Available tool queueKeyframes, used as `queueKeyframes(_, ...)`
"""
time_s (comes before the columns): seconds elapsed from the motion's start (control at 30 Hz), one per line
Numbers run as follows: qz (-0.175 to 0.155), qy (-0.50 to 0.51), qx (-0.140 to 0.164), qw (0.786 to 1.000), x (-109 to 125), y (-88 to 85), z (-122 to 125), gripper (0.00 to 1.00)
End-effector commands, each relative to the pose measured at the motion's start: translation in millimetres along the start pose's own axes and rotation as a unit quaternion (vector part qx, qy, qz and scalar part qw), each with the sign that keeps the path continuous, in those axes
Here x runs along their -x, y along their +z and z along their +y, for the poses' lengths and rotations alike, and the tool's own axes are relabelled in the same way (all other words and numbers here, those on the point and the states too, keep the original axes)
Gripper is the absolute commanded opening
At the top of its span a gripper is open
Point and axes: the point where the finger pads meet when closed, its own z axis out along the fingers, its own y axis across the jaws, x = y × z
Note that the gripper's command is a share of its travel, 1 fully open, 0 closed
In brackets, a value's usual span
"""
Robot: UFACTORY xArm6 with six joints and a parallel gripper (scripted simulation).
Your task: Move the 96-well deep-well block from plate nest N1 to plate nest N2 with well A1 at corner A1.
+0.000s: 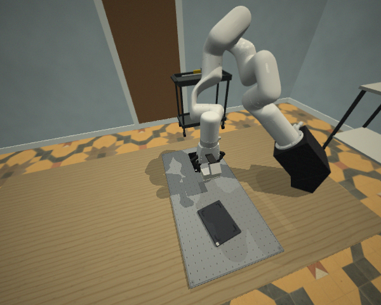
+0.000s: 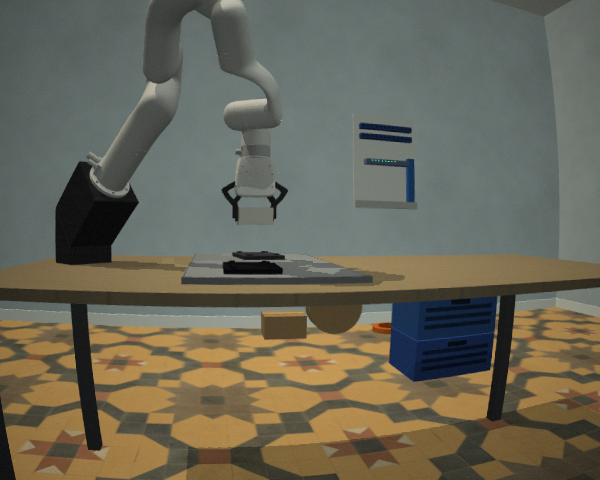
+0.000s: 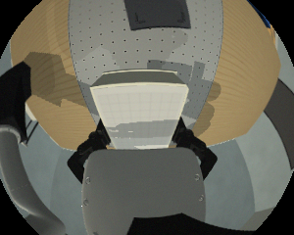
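My gripper is shut on the white deep-well block and holds it level, well above the grey perforated plate. In the exterior view the block hangs between the black fingers, high over the two dark nests. The empty nest N1 lies on the near half of the plate with a white mark at one corner; the wrist view shows it ahead of the block. Nest N2 is hidden under my gripper in the top view; it shows as the nearer dark nest in the exterior view, below the block.
The arm's black base stands on the wooden table right of the plate. A black cart stands behind the table. A blue cabinet and a cardboard box are on the floor under the table.
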Motion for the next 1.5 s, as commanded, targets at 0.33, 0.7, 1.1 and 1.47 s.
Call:
queueKeyframes(0.33, 0.002, 0.000, 0.001, 1.000, 46.3, -0.9, -4.9, 0.00)
queueKeyframes(0.7, 0.002, 0.000, 0.001, 1.000, 79.5, -0.8, -9.0, 0.00)
queueKeyframes(1.1, 0.002, 0.000, 0.001, 1.000, 112.7, -0.7, -13.2, 0.00)
queueKeyframes(1.47, 0.002, 0.000, 0.001, 1.000, 145.8, -0.6, -17.3, 0.00)
